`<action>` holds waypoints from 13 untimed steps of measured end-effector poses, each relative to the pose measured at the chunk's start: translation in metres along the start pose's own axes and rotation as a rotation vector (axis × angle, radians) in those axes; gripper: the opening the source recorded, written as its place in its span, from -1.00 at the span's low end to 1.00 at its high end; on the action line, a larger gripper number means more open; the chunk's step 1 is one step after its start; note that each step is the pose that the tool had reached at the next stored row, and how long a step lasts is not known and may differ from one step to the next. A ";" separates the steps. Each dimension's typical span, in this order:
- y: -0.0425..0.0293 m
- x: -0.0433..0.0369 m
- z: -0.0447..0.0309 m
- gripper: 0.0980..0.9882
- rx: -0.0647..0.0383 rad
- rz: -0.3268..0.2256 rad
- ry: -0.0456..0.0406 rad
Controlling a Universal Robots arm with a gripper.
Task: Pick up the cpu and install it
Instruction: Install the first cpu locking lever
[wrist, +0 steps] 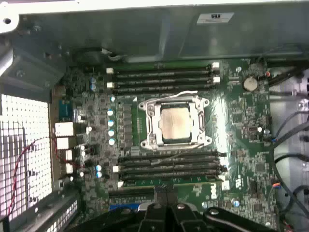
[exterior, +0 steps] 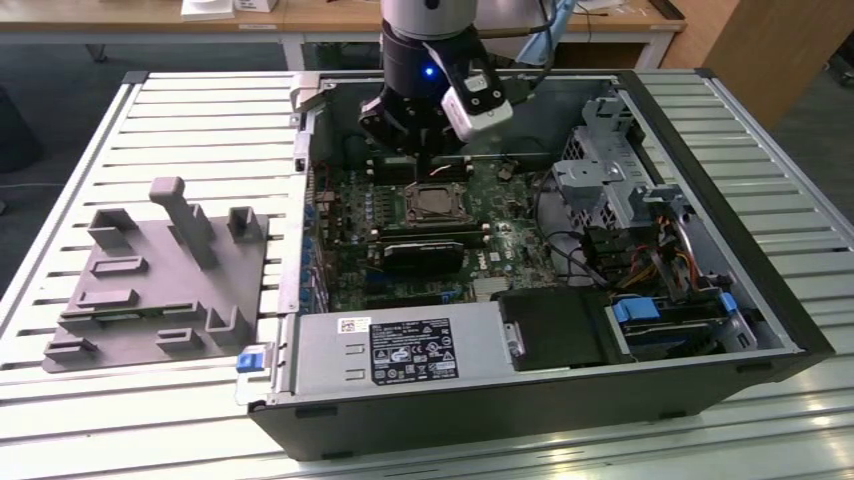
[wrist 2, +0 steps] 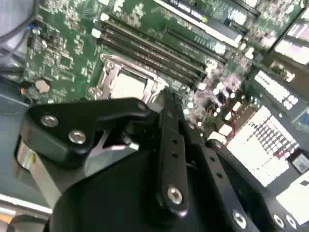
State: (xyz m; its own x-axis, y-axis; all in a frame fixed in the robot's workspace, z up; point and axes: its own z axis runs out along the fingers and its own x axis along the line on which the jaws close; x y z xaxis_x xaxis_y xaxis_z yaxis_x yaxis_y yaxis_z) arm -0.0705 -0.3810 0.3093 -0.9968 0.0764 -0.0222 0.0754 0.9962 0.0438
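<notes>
The cpu (wrist: pixel 176 123) is a silver-grey square lying flat inside the metal frame of the motherboard socket (wrist: pixel 150 126). It appears too in the exterior view as the cpu (exterior: pixel 434 204) mid-board, and in the second wrist view as the cpu (wrist 2: pixel 128 86) just past the black fingers. My gripper (exterior: pixel 439 168) hangs over the board slightly behind the socket, above the far memory slots. Its fingers (wrist: pixel 164 194) are pressed together and hold nothing. The gripper (wrist 2: pixel 166 96) is apart from the cpu, above it.
The open computer case (exterior: pixel 747 330) lies on a slatted table. A black card (exterior: pixel 427 255) sits in front of the socket, a power supply (exterior: pixel 400 350) at the near wall, a drive cage (exterior: pixel 607 175) and cables at the exterior view's right. A grey tray (exterior: pixel 147 285) stands at its left.
</notes>
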 end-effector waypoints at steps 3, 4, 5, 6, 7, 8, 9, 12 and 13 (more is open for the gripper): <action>0.0039 0.0002 0.0004 -0.98 0.000 0.000 -0.0001; 0.0041 0.0002 0.0004 -0.98 0.000 0.000 -0.0001; 0.0042 0.0002 0.0004 -0.98 0.000 0.000 -0.0001; 0.0046 0.0003 0.0004 -0.98 0.000 0.000 -0.0001; 0.0051 0.0003 0.0005 -0.98 0.000 0.000 -0.0001; 0.0057 0.0004 0.0005 -0.98 0.000 0.000 -0.0001; 0.0086 0.0004 0.0009 -0.98 0.000 0.000 -0.0001; 0.0117 -0.0001 0.0015 -0.98 0.000 0.000 -0.0001; 0.0122 -0.0006 0.0017 -0.98 0.000 0.000 -0.0001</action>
State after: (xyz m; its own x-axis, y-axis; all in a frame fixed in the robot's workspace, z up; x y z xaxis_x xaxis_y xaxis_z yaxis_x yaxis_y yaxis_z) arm -0.0690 -0.3688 0.3081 -0.9968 0.0761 -0.0223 0.0751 0.9962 0.0442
